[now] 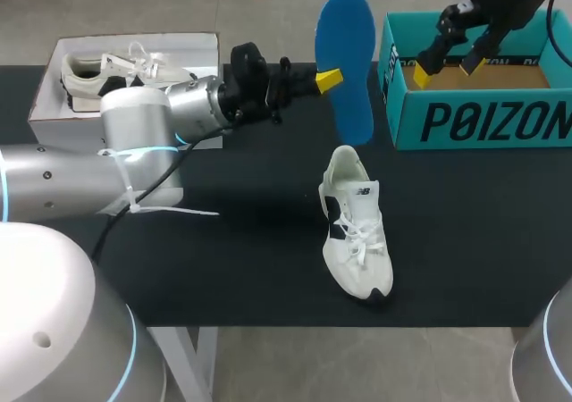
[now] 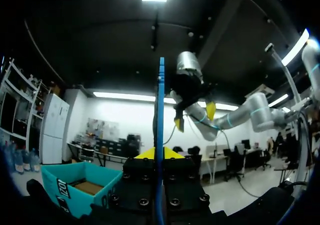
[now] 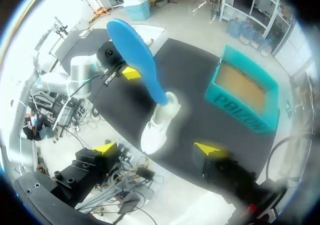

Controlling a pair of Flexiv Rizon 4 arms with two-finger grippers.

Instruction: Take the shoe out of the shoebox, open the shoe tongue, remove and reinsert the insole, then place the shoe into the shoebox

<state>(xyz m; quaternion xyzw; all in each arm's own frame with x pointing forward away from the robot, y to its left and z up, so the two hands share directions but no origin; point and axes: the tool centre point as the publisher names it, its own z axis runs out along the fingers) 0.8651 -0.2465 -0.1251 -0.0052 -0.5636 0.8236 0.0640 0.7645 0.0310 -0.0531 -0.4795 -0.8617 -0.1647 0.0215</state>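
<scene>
- A white box (image 1: 54, 107) is sitting at the tabletop's (image 1: 250, 241) far left corner, holding a second shoe (image 1: 107, 71).
- Our left gripper (image 1: 329, 79) is clamping the blue insole (image 1: 347, 62), holding it upright.
- The white shoe (image 1: 357, 232) is lying mid-tabletop, toward the front edge.
- Our right gripper (image 1: 445, 70) is hovering, fingers apart, over the teal shoebox (image 1: 483, 121) at the far right corner.

Left arm outstretched, left gripper (image 1: 336, 79) clamped on insole (image 1: 347, 45), right gripper (image 1: 446, 70) raised, fingers apart

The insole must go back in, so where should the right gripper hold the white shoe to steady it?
Probably take the white shoe across its heel sides, coming down from above: it stands upright on its sole, opening upward, heel toward the far edge.
</scene>
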